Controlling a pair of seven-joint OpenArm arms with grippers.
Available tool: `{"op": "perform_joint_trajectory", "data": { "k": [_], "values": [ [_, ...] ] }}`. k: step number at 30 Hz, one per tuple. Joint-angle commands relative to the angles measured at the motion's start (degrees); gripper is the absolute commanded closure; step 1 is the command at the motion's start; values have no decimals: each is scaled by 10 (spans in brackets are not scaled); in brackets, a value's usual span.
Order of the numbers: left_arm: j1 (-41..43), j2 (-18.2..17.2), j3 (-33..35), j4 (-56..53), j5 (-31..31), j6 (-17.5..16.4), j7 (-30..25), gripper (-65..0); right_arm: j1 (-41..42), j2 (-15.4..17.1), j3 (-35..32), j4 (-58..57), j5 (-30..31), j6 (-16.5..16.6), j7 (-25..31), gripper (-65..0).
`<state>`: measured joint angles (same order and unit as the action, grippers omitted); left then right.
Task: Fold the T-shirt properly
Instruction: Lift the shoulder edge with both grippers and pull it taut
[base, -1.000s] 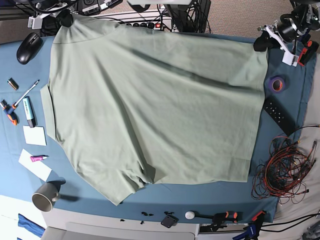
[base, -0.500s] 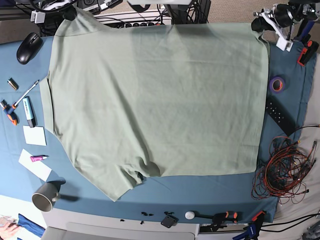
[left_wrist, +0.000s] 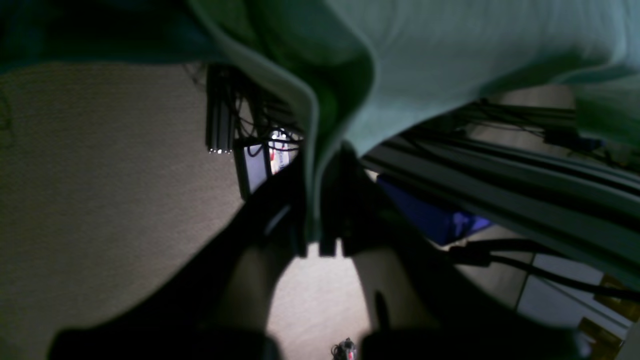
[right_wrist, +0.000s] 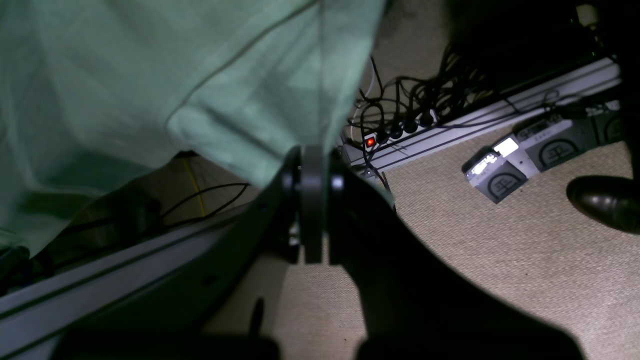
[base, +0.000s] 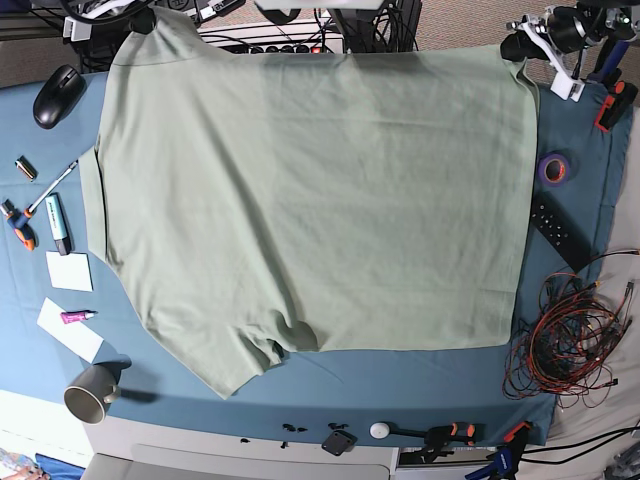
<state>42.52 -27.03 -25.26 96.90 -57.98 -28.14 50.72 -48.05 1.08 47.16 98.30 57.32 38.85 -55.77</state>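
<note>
Left pincer (left_wrist: 320, 235) clamped on a hem edge of the T-shirt (base: 310, 190); right pincer (right_wrist: 312, 220) likewise pinched tight on another corner of the fabric. In the base view both hold the shirt's far corners past the far edge of the worktop (base: 400, 385). Shirt hangs stretched between the grippers above the worktop, one sleeve reaching toward the near left corner, bottom hem near the right edge.

Surface: teal-blue cloth over the worktop. Room: beige carpet floor (right_wrist: 500, 260), a power strip (right_wrist: 400, 132) with a red light and tangled cables beyond the far edge.

Counts, outward from the shirt: one purple tape roll (base: 553, 168) and one black remote (base: 557, 232) along the right edge, one bundle of red-black wires (base: 565, 345) at the near right corner. Left edge: one black mouse (base: 56, 82), one pen (base: 52, 187), one marker (base: 58, 222), two white paper slips (base: 69, 271), one grey mug (base: 92, 392) at the near left corner.
</note>
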Motion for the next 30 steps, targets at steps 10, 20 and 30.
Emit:
{"op": "perform_joint_trajectory", "data": {
  "k": [10,20,30],
  "values": [
    [16,-10,-33,37,-23,-5,7,0,-19,5,52,7,29,2,-6,0],
    [23,-9,-64,51,-60,-39,21,0,-19,8,54,7,38,2,-4,0],
    [35,-9,-64,52,-124,-94,49,0,-19,8,55,7,102,11,-29,0]
  ]
}}
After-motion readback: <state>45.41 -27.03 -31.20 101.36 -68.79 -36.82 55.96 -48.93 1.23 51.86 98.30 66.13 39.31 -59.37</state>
